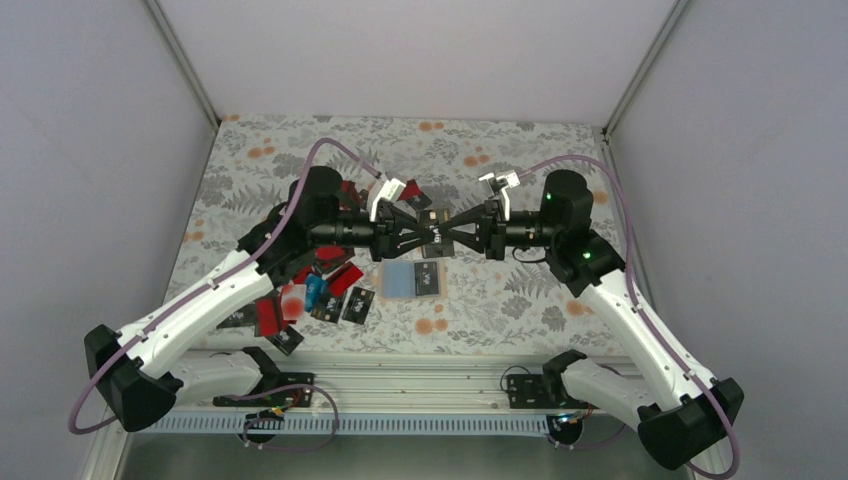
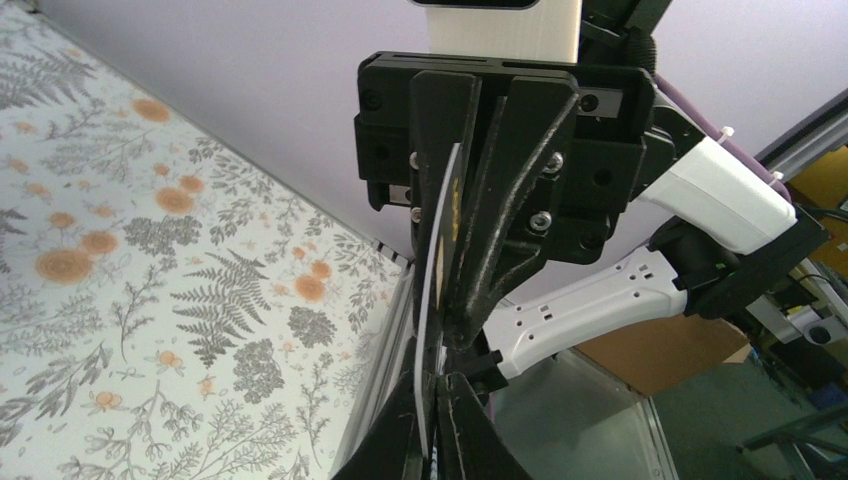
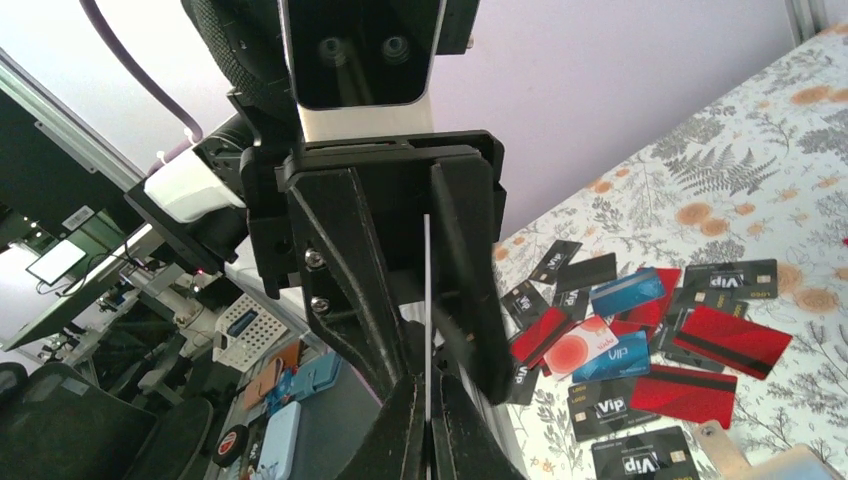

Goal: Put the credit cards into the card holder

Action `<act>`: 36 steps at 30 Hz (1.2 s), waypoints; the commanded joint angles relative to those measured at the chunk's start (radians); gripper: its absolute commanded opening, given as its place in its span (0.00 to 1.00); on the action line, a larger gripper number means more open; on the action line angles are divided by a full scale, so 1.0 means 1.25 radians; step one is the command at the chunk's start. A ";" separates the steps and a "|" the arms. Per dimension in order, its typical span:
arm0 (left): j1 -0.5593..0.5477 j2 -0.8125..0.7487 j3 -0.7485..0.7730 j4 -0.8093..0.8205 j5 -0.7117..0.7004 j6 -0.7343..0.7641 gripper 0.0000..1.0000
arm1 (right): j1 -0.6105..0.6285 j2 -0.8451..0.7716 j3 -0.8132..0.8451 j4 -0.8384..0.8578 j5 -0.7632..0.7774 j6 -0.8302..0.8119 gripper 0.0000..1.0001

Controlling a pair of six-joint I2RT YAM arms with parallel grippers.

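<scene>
My right end effector pinches a credit card edge-on. My left end effector stands slightly spread around it. The card holder lies at 6 o'clock on the surface.

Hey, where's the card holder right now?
In the top view, the card holder lies open on the table, just on the near side of where the left tool and right tool meet, scattered credit cards to its left.

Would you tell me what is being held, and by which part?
A dark card in mid-air: the right gripper pinches one end; the left gripper flanks the other end, grip unclear.
</scene>
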 commanded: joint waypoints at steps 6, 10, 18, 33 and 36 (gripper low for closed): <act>0.008 -0.001 -0.099 -0.106 -0.250 0.009 0.44 | 0.006 0.053 -0.107 -0.062 0.150 0.047 0.04; 0.009 0.018 -0.145 -0.152 -0.391 -0.015 0.44 | 0.006 0.124 -0.165 -0.036 0.213 0.127 0.04; 0.008 0.146 -0.188 -0.195 -0.527 -0.064 0.36 | 0.022 0.257 -0.205 0.005 0.270 0.189 0.04; 0.008 0.311 -0.203 -0.177 -0.590 -0.103 0.24 | 0.064 0.489 -0.138 0.035 0.320 0.185 0.04; 0.009 0.329 -0.206 -0.179 -0.602 -0.109 0.21 | 0.072 0.508 -0.135 0.058 0.317 0.184 0.04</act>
